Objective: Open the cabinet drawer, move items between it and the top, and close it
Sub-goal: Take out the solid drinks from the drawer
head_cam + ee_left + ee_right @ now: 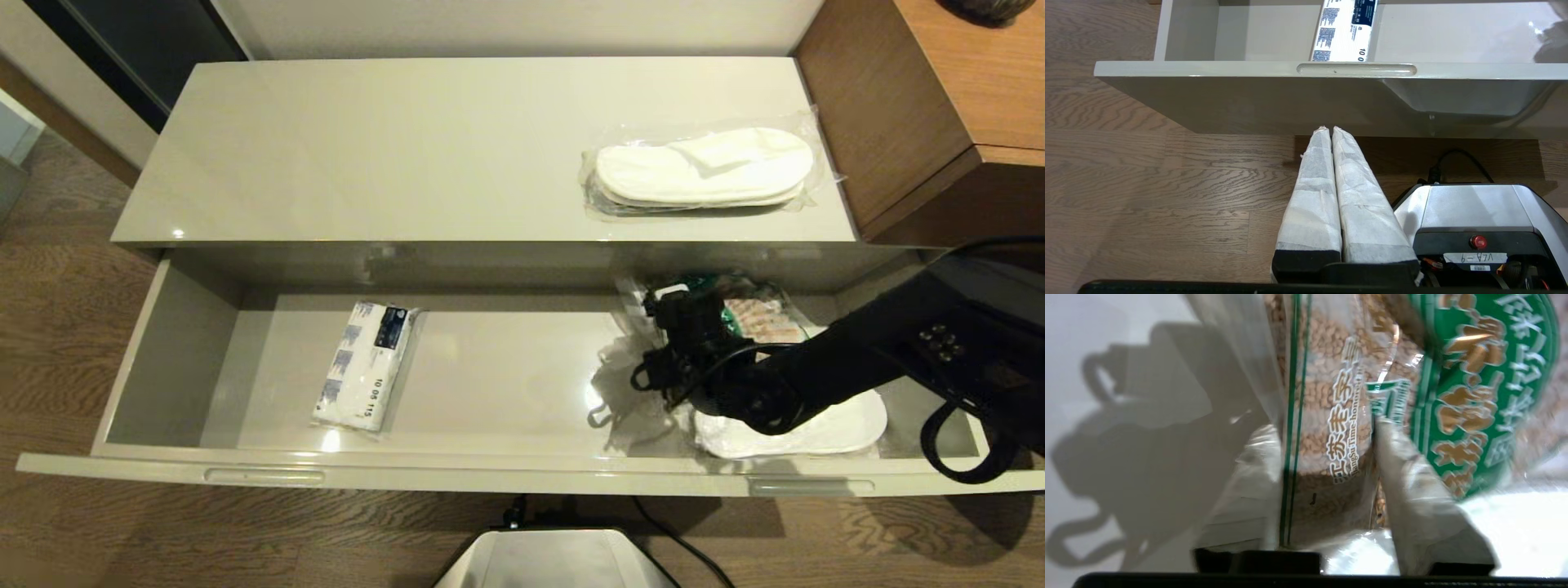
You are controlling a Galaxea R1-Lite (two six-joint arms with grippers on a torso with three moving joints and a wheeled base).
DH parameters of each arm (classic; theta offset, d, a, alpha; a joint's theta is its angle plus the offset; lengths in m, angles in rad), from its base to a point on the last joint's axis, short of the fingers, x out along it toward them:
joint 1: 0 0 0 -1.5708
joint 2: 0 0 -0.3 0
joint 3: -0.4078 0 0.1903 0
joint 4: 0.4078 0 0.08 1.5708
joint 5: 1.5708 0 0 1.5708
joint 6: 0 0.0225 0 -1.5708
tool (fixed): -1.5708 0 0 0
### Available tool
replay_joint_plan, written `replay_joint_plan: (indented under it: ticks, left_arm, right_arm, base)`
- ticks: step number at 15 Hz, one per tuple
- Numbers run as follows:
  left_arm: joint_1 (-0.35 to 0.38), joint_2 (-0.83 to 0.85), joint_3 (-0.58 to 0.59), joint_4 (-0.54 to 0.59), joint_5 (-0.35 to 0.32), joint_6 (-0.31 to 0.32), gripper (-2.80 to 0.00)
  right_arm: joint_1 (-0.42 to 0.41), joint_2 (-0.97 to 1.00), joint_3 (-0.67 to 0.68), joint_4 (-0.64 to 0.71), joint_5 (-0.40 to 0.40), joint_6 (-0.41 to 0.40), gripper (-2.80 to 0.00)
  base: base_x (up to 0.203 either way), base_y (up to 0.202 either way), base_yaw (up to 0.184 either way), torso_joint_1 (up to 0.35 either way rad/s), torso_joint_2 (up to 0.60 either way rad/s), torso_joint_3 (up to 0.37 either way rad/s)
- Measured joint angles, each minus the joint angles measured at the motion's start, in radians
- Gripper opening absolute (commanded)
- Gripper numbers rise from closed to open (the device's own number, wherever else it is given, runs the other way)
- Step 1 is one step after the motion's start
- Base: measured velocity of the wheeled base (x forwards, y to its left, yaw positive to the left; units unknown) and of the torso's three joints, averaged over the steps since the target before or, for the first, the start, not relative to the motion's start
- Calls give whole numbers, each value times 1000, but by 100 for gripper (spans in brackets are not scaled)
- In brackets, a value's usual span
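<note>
Your left gripper (1327, 130) hung low in front of the drawer face, over the wood floor (1147, 171) beside the robot base (1474, 212), with its padded fingers (1314, 196) pressed flat together on nothing.

Ahead of it the cabinet drawer (506, 474) stood pulled fully out. In its left half you had the white tissue pack (366, 365) with the dark blue label, lying flat on the drawer floor, well apart from everything else.

Further right, on the top (392, 155), a pair of slippers (704, 173) sealed in a clear bag lay near the right end, close to the brown wood-grain desk (922, 114).

Below that, inside the right part of the drawer, your right gripper (682, 314) reached in from the right. Its fingers (1425, 498) were clenched on the clear packet (1331, 428) with the brown pattern and green label, one on each side of the crinkly film. The packet sat toward the drawer's back wall. Under the right arm, a second flat white slipper bag (824, 429) lay on the drawer floor near the front edge.
</note>
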State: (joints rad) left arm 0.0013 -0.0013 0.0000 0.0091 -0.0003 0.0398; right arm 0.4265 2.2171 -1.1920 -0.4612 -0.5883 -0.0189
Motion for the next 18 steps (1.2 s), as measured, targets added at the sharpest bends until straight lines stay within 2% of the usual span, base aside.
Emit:
replay_joint_plan:
  ticks: [4,8,15,18]
  left_arm:
    - [0,0,0,0,0,0,-280]
    - [0,0,0,0,0,0,-280]
    - [0,0,0,0,0,0,-280]
    - [0,0,0,0,0,0,-280]
  right_arm:
    - [-27,-79,-107,291,27,145,-280]
    - [-34,-144,-229,570,98,270,-280]
    - [-34,-246,-299,815,186,289,-280]
    - [-37,-268,-309,907,201,345,-280]
  base:
    - [0,0,0,0,0,0]
    - [0,0,0,0,0,0]
    - [0,0,0,0,0,0]
    - [0,0,0,0,0,0]
